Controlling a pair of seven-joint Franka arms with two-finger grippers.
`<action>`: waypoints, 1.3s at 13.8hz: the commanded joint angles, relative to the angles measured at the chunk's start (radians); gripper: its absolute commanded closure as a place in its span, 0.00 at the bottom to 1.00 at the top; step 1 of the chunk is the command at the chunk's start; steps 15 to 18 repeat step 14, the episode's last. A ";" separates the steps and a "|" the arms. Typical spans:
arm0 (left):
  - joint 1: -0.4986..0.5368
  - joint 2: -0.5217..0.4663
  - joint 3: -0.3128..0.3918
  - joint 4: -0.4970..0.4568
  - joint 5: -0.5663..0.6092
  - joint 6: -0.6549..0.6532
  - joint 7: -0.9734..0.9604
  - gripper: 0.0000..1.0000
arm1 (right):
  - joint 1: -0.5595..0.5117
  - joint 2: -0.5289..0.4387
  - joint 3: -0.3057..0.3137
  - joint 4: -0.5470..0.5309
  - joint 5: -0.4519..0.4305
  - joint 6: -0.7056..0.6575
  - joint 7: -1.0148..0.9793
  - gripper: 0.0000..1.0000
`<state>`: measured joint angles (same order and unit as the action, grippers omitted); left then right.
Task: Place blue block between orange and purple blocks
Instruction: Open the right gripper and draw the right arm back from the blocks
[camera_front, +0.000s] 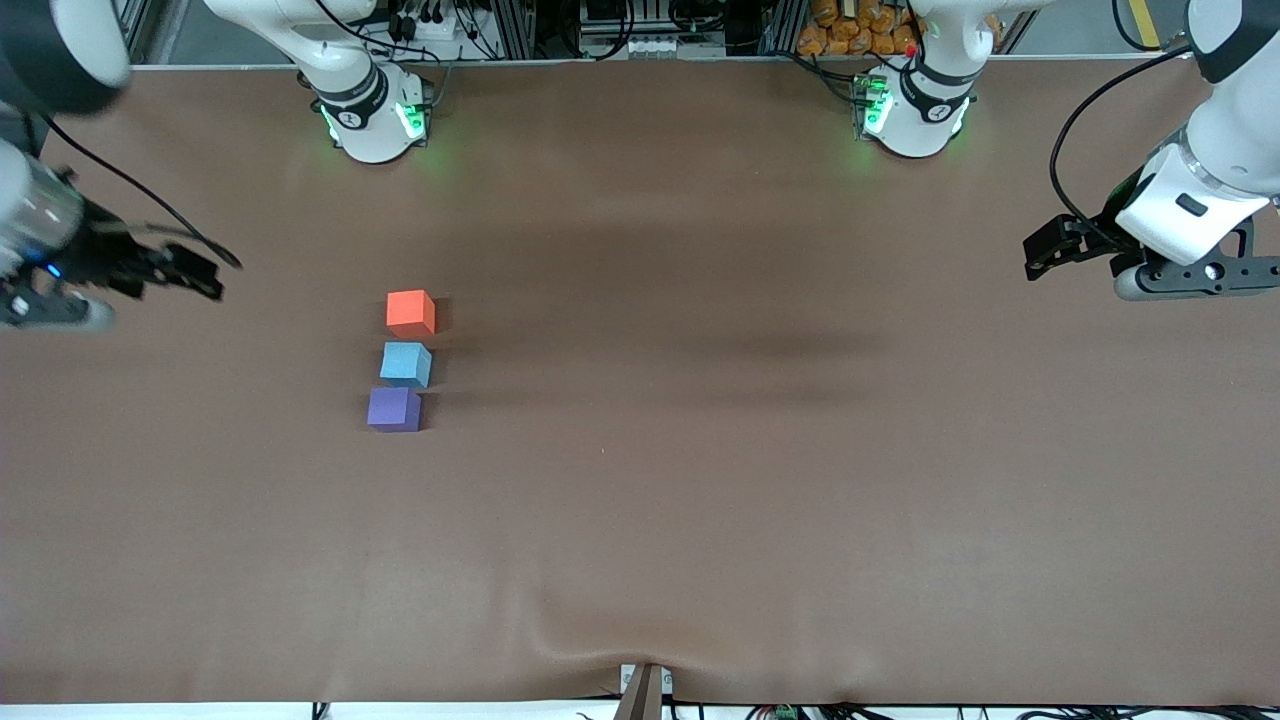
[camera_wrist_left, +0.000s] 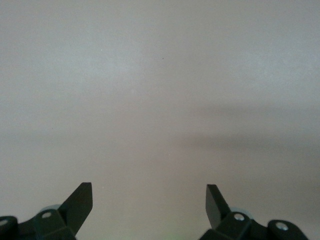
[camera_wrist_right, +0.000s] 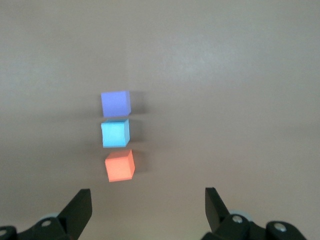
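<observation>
Three small cubes stand in a short row on the brown table toward the right arm's end. The orange block (camera_front: 410, 312) is farthest from the front camera, the blue block (camera_front: 405, 363) is in the middle, and the purple block (camera_front: 394, 409) is nearest. Small gaps separate them. The right wrist view shows the same row: purple (camera_wrist_right: 115, 103), blue (camera_wrist_right: 115, 133), orange (camera_wrist_right: 119, 166). My right gripper (camera_front: 200, 275) (camera_wrist_right: 148, 207) is open and empty, raised at the right arm's end of the table, apart from the cubes. My left gripper (camera_front: 1040, 255) (camera_wrist_left: 149, 205) is open and empty, raised over bare table at the left arm's end.
The brown table cloth (camera_front: 700, 480) has a small ridge at the edge nearest the front camera. The two arm bases (camera_front: 370, 110) (camera_front: 915, 105) stand along the table's back edge, with cables and equipment past it.
</observation>
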<state>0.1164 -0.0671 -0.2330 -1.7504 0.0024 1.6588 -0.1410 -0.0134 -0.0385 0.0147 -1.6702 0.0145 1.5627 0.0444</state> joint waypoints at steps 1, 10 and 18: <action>0.011 -0.031 0.001 0.073 -0.002 -0.095 0.012 0.00 | -0.066 0.009 0.056 0.134 -0.001 -0.134 -0.014 0.00; 0.011 -0.033 0.003 0.201 -0.002 -0.229 0.020 0.00 | -0.068 0.005 0.050 0.167 0.028 -0.158 -0.001 0.00; 0.011 -0.027 0.003 0.203 -0.007 -0.229 0.021 0.00 | -0.065 0.006 0.045 0.167 0.027 -0.158 0.000 0.00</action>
